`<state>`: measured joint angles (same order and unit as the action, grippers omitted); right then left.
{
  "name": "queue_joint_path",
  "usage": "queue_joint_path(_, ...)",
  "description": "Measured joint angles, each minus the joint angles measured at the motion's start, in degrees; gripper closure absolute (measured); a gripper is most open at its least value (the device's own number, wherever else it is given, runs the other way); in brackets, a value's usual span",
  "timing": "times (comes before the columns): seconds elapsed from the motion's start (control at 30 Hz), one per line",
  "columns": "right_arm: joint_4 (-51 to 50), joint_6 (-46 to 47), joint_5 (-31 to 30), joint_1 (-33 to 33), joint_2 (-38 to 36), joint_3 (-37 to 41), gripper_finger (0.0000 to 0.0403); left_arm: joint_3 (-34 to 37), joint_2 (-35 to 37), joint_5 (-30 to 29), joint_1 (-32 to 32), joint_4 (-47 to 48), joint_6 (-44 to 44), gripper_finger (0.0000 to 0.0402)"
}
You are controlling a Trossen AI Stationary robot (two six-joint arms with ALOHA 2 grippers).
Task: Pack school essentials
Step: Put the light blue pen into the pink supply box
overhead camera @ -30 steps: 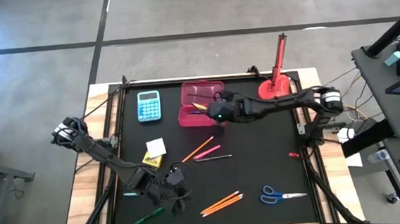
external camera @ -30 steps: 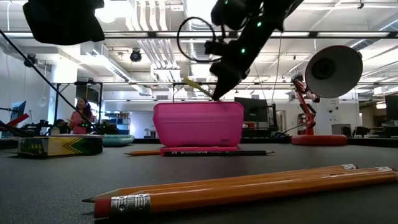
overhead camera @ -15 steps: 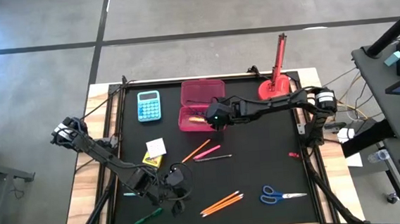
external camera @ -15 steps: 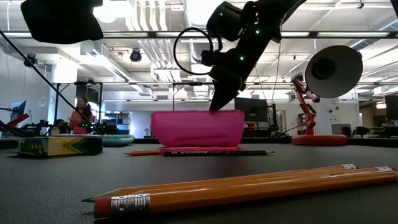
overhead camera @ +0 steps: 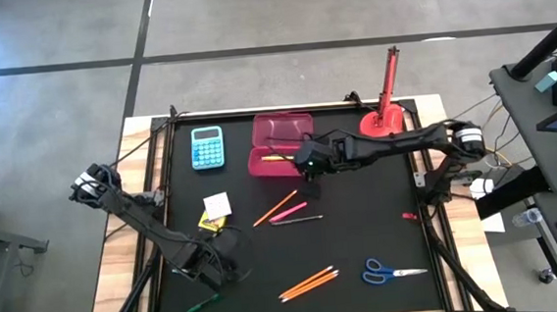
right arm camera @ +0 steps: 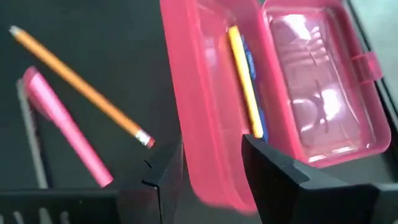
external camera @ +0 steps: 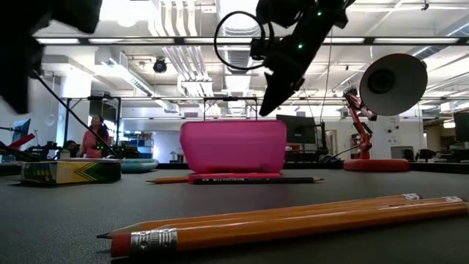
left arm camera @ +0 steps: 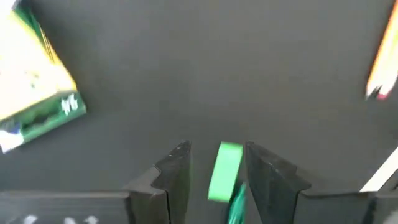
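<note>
Yellow pencil (right arm camera: 242, 87) in pink case (overhead camera: 280, 142). R end effector (overhead camera: 309, 170) empty, fingers apart, over case rim. L end effector (left arm camera: 214, 180) open astride green pen (left arm camera: 224, 171), counter front-left. Pencils, scissors (overhead camera: 390, 270) left

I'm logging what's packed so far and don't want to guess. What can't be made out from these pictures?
- Inside of the pink case, low view: its near wall hides the contents.
- Blue item under the yellow pencil, right wrist view: mostly covered, kind unclear.
- Green pen, left wrist view: blurred, cut off by the edge; contact with the left gripper unclear.
- Small red item, high view: too small.
</note>
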<state>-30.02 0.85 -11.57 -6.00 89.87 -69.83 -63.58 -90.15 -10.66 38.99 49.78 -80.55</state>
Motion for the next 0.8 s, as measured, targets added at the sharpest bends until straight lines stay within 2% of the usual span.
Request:
queue_joint_path(0.1,-0.4,0.2,0.0,1.6,-0.8,0.8,0.0255,2.8,0.0,4.3,0.9,0.2,1.6,0.0272)
queue_joint_path(0.27,-0.2,0.8,0.0,3.8,-1.7,2.1,0.0265,6.0,0.0,7.0,2.0,0.2,6.2,0.0272)
queue_joint_path(0.57,-0.2,2.3,0.0,5.4,-3.2,4.4,0.0259,7.8,-0.4,8.4,3.3,0.2,16.6,0.0272)
queue_joint_path(0.8,-0.1,2.6,0.0,5.4,-3.2,5.4,0.0265,11.3,-1.4,11.8,3.9,-1.2,19.8,0.0272)
